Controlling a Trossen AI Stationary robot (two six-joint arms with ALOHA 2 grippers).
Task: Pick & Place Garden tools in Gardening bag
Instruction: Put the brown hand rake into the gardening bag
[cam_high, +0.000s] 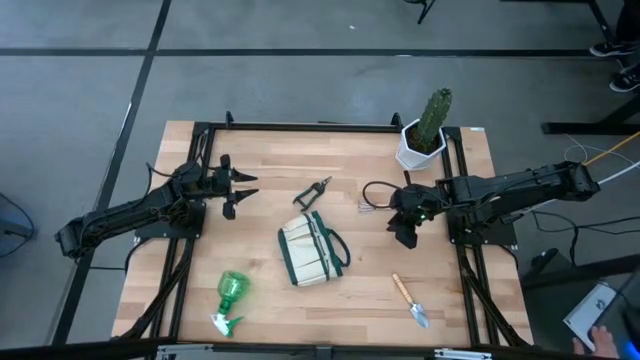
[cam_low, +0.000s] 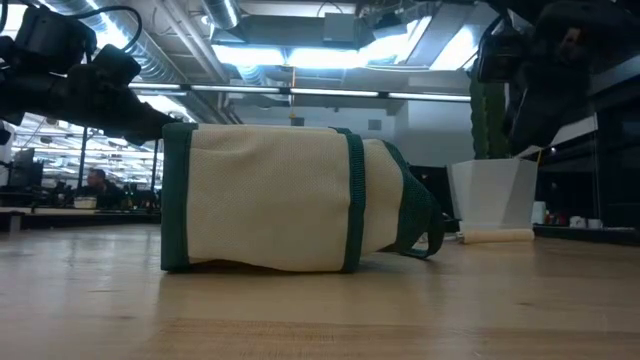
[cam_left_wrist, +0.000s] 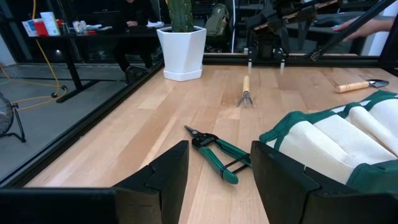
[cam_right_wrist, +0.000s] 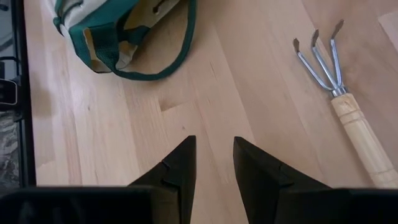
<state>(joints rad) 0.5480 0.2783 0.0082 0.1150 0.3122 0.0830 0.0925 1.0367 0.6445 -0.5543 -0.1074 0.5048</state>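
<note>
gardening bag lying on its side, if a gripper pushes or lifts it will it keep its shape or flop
The gardening bag looks like soft fabric: its lower edge sags in the low view, so it would probably buckle under a push. Its loop handle lies slack on the table, so lifting by it likely lets the body droop. It seems light, so it may slide rather than tip.

One cream fabric gardening bag with dark green trim (cam_high: 312, 252) lies on one light wooden table (cam_high: 260, 150). There are four garden tools: one green-handled pruning shears (cam_high: 312, 192), one wooden-handled three-pronged metal rake (cam_right_wrist: 345, 99), one wooden-handled metal trowel (cam_high: 410, 300) and one translucent green spray bottle (cam_high: 229, 298). One cactus in a white faceted pot (cam_high: 425, 135) makes up the rest.
</note>
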